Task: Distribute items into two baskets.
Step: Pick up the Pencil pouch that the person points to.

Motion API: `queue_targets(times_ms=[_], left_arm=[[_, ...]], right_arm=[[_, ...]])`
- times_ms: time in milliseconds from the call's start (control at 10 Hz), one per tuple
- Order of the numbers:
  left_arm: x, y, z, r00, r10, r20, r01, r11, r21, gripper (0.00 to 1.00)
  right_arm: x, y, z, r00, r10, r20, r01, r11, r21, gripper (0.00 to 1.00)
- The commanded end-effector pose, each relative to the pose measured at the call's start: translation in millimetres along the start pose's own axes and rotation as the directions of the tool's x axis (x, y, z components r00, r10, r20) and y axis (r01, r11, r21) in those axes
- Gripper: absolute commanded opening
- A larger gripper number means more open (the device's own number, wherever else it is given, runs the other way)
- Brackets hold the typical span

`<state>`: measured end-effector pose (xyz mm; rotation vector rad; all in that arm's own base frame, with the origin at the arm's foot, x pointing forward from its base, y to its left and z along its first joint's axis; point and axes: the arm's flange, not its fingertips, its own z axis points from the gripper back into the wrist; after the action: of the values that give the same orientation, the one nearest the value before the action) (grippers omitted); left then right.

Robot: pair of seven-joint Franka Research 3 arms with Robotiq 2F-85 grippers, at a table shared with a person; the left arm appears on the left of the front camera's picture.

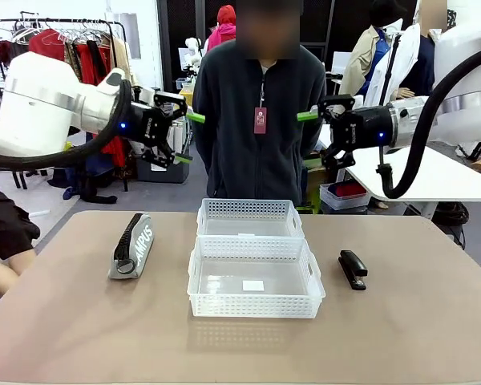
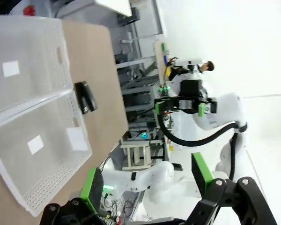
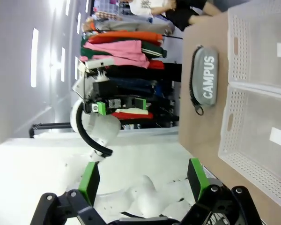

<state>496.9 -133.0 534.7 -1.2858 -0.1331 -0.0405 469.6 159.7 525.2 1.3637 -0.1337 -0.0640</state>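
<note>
Left end effector (image 1: pixel 189 138) and right end effector (image 1: pixel 314 136) both wide open, empty. Below between them: lattice plastic baskets (image 1: pixel 256 305), with a soft fabric pouch (image 1: pixel 132 245) and a boxy black stapler (image 1: pixel 353 269) flanking.

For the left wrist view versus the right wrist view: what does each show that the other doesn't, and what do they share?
Left wrist view: the small black desk stapler lying on the tan table. Right wrist view: the grey fabric CAMPUS pouch, and a clothes rack beyond. Both views: the two translucent white lattice baskets, set side by side, holding neither item.
</note>
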Motion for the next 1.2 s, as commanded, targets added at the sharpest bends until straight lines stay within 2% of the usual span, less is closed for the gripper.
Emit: queue_targets(times_ms=[0,200,300,600,700,800,1100], left_arm=[[-5,-1,6,0.998,-0.059,-0.026,0.056,0.994,-0.096,1.00],[-6,-1,7,0.996,-0.079,-0.031,0.076,0.993,-0.091,1.00],[-1,-4,7,0.999,-0.035,-0.012,0.034,0.997,-0.068,1.00],[-2,-3,6,0.999,-0.045,-0.023,0.043,0.996,-0.075,1.00],[6,-10,25,1.000,0.004,0.003,-0.003,0.990,-0.143,1.00],[8,-14,38,1.000,0.017,0.013,-0.015,0.983,-0.185,1.00],[12,-21,58,0.999,0.026,0.032,-0.017,0.968,-0.252,1.00]], right_arm=[[17,7,6,0.999,-0.035,0.023,0.034,0.997,0.072,1.00],[23,5,10,0.997,-0.006,0.074,0.002,0.998,0.066,1.00],[15,4,14,0.999,-0.020,0.032,0.019,0.999,0.045,1.00],[18,2,16,0.999,-0.024,0.041,0.022,0.999,0.048,1.00],[30,9,31,0.997,-0.068,-0.024,0.071,0.988,0.134,1.00],[35,13,41,0.995,-0.086,-0.047,0.093,0.980,0.179,1.00],[47,21,60,0.994,-0.093,-0.050,0.102,0.973,0.207,1.00]])
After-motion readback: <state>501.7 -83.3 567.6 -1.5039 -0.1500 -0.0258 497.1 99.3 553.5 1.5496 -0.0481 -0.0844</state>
